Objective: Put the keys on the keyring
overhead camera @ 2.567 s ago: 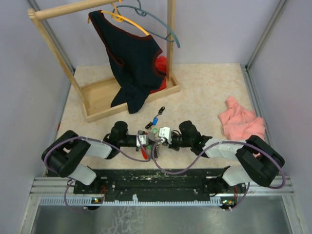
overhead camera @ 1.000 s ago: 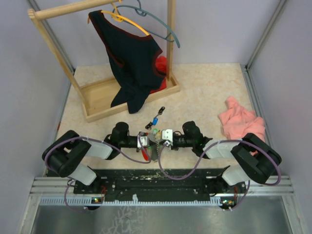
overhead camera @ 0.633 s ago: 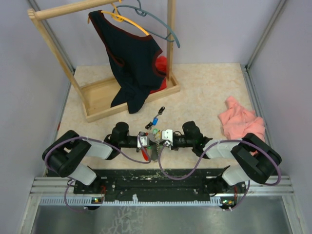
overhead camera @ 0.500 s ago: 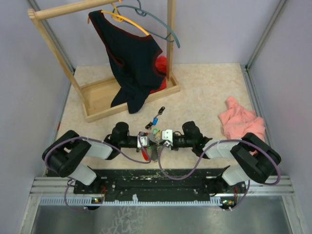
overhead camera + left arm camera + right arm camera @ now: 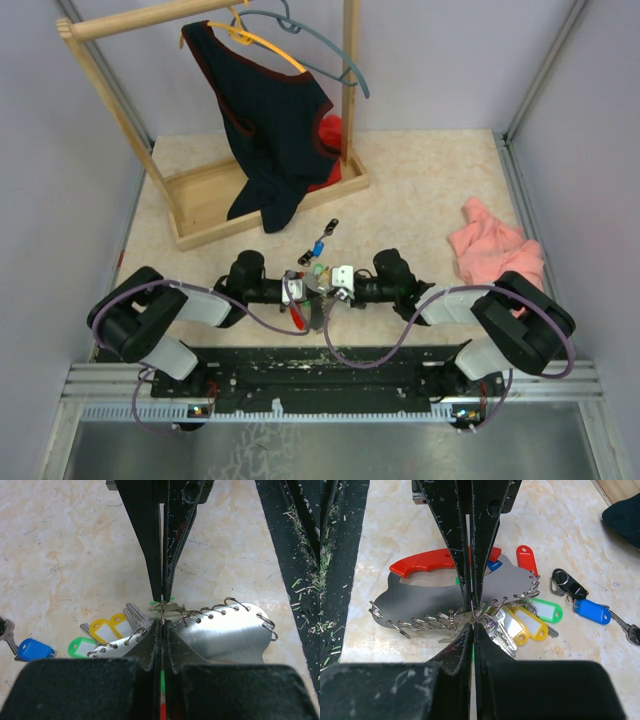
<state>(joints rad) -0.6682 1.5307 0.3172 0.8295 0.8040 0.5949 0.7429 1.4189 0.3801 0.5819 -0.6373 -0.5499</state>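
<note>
Because the keyring (image 5: pixel 420 597) is a thin, stiff plate of grey metal, lying flat at table (image 5: pixel 430 190) level well to the near side of the wooden rack (image 5: pixel 205 205), we judge it light, hard and slippery on its faces. It looks best held by its red grip (image 5: pixel 422 562) or nipped at the rim. The small wire loops (image 5: pixel 445 616) strung along that rim look springy and easy to bend. Each of the keys (image 5: pixel 512 625) is tiny and light, and we would pinch one by its plastic tag rather than its slick blade. The left gripper (image 5: pixel 161 625) and right gripper (image 5: pixel 472 622) meet tip to tip at the looped rim, both clamped closed; whether on a loop or a key blade we cannot tell. Yellow- and green-tagged keys fan out from the rim on the side toward the rack, a red tag (image 5: pixel 525 559) beside them. Nearer the rack lie a blue-tagged key (image 5: pixel 318 247) and a black fob (image 5: pixel 331 224), apart from the plate.
</note>
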